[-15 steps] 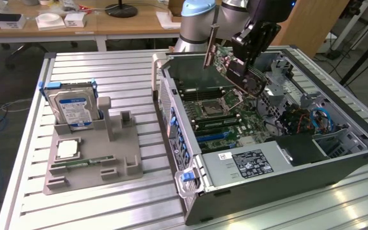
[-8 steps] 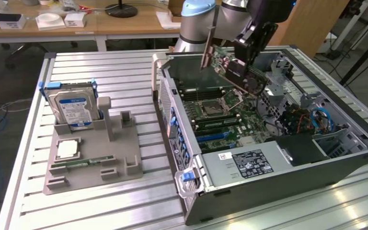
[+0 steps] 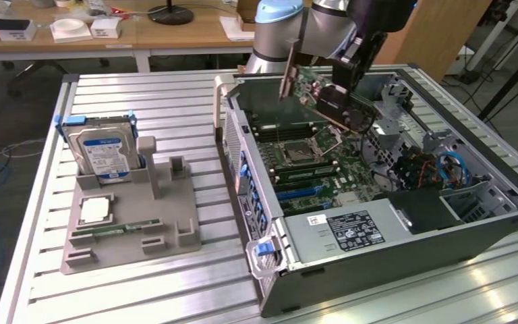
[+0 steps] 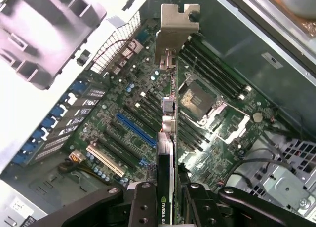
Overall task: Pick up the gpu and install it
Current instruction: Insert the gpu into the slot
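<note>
Item, as we are logging it: the gripper (image 4: 167,200) is clamping the gpu (image 4: 168,123), its two fingers (image 4: 143,202) pressing on the card's opposite faces, and is holding it in the air above the open computer case (image 3: 403,270). From the wrist we are seeing the card edge-on. Its long axis is running straight out from between the fingers and ending in the silver bracket (image 4: 175,29) at the end farthest from the gripper. In the exterior view the gpu is hanging tilted beneath the gripper with its black cooler block (image 3: 353,111) showing, apparently clear of the motherboard (image 4: 123,98). The relation we are weighing: the blue slot (image 4: 136,130) is lying beyond the card's board-facing edge and off to one side of it. Its length is running at an angle to the card's length, so we are judging card and slot as not yet lined up. The processor socket (image 4: 197,101) is sitting on the card's other side. The hard drive (image 3: 104,152) in its grey holder (image 3: 142,233) is standing well apart from the gripper, outside the case.
</note>
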You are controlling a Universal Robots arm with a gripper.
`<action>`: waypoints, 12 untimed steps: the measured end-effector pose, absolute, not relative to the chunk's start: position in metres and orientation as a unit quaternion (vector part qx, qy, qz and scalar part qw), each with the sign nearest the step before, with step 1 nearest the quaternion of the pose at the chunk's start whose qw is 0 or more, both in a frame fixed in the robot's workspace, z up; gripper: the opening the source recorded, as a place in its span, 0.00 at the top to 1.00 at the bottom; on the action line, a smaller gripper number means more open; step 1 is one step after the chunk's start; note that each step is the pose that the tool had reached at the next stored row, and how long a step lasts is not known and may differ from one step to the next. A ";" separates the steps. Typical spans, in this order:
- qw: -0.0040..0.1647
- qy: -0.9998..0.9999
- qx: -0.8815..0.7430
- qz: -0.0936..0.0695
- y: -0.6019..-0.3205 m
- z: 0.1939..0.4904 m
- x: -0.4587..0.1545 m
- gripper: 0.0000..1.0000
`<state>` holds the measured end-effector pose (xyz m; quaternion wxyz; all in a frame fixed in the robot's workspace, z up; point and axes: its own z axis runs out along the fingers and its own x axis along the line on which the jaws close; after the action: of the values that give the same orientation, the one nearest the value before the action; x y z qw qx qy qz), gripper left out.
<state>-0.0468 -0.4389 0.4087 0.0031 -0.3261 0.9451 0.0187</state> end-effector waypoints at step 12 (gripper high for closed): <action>0.002 0.919 -0.393 0.019 -0.439 0.408 -0.047 0.74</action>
<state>-0.0468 -0.4389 0.4079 0.0018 -0.3934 0.9192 0.0189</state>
